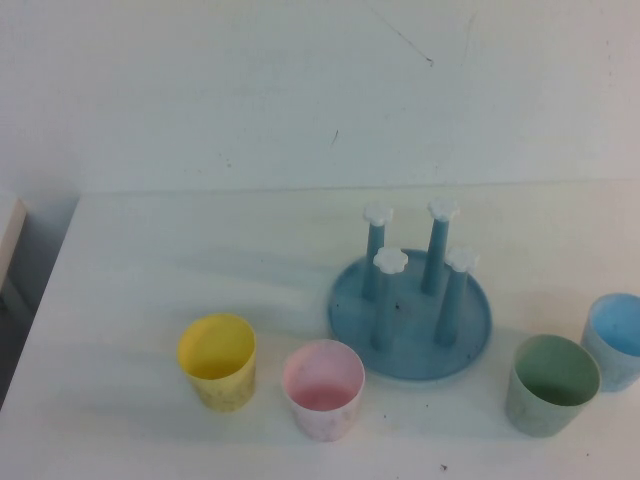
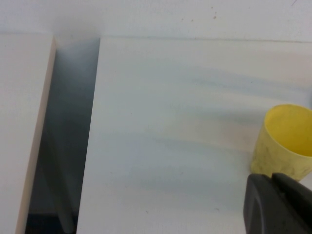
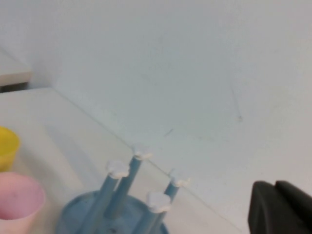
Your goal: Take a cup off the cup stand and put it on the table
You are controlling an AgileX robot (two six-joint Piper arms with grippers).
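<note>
The mint-green cup (image 1: 552, 385) stands upright on the white table (image 1: 180, 280), just right of the blue cup stand (image 1: 410, 318). All four pegs of the stand are bare, as the right wrist view (image 3: 131, 195) also shows. Neither arm shows in the high view. My left gripper (image 2: 273, 181) is shut and empty, raised well above the table, short of the yellow cup (image 2: 285, 144) at the table's left front. My right gripper (image 3: 275, 187) is shut and empty, raised above the table on the stand's right side.
A yellow cup (image 1: 217, 360) and a pink cup (image 1: 323, 388) stand in front of the stand on its left, and a light blue cup (image 1: 617, 340) at the right edge. The table's left edge drops off beside another white surface (image 2: 22, 122).
</note>
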